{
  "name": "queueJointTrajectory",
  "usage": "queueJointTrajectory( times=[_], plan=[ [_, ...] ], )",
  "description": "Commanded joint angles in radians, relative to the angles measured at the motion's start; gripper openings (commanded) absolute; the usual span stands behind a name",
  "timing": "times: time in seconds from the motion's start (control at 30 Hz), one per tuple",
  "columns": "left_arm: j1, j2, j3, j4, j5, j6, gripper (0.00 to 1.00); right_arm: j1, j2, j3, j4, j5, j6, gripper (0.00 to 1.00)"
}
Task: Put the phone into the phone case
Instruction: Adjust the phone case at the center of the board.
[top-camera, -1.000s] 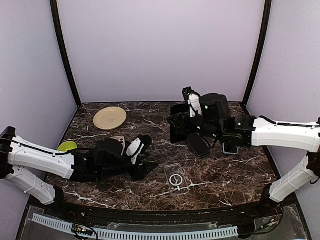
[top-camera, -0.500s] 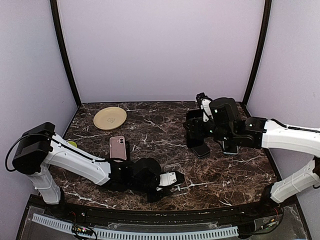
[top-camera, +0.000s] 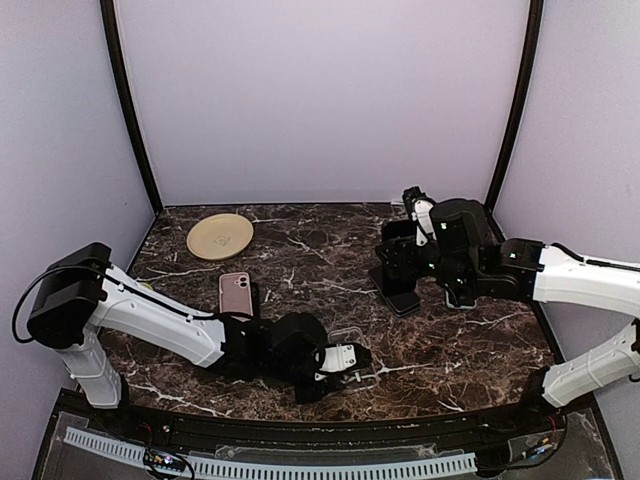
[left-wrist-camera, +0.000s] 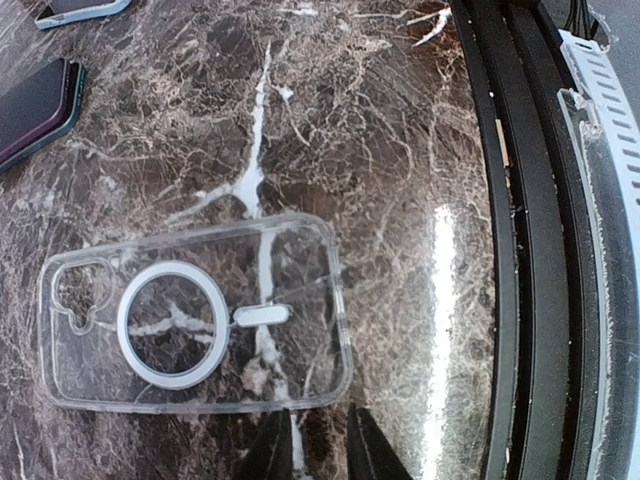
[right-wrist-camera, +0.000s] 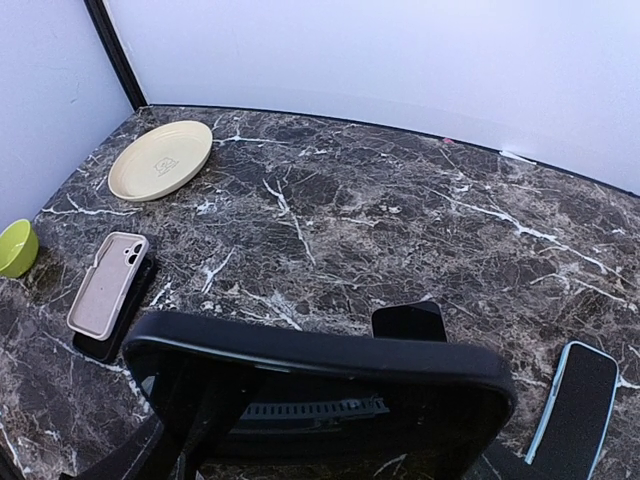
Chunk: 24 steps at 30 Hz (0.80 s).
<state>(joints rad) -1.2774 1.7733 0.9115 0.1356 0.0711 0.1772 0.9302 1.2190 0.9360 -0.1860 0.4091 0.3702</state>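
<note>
My left gripper (left-wrist-camera: 318, 455) sits narrowly parted and empty at bottom centre, just below the clear phone case (left-wrist-camera: 195, 315). A black slab (right-wrist-camera: 320, 400) hides the right gripper (top-camera: 401, 280), so I cannot tell its state.

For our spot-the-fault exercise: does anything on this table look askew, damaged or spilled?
Nothing is spilled or broken. One oddity: the pink-cased phone lies stacked, slightly offset, on a dark slab instead of flat on the marble table. The clear phone case lies flat and intact.
</note>
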Motion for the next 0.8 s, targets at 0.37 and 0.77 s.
queueJointTrajectory(
  times=[0.37,0.77],
  plan=[
    [-0.002,-0.111,-0.044,-0.212,-0.145,-0.006,0.21,-0.007,-0.042,-0.002,0.072,0.006,-0.020,0.25],
    [-0.002,0.096,0.099,-0.194,-0.010,0.021,0.21,-0.007,-0.046,-0.010,0.062,0.026,-0.025,0.25]
  ],
)
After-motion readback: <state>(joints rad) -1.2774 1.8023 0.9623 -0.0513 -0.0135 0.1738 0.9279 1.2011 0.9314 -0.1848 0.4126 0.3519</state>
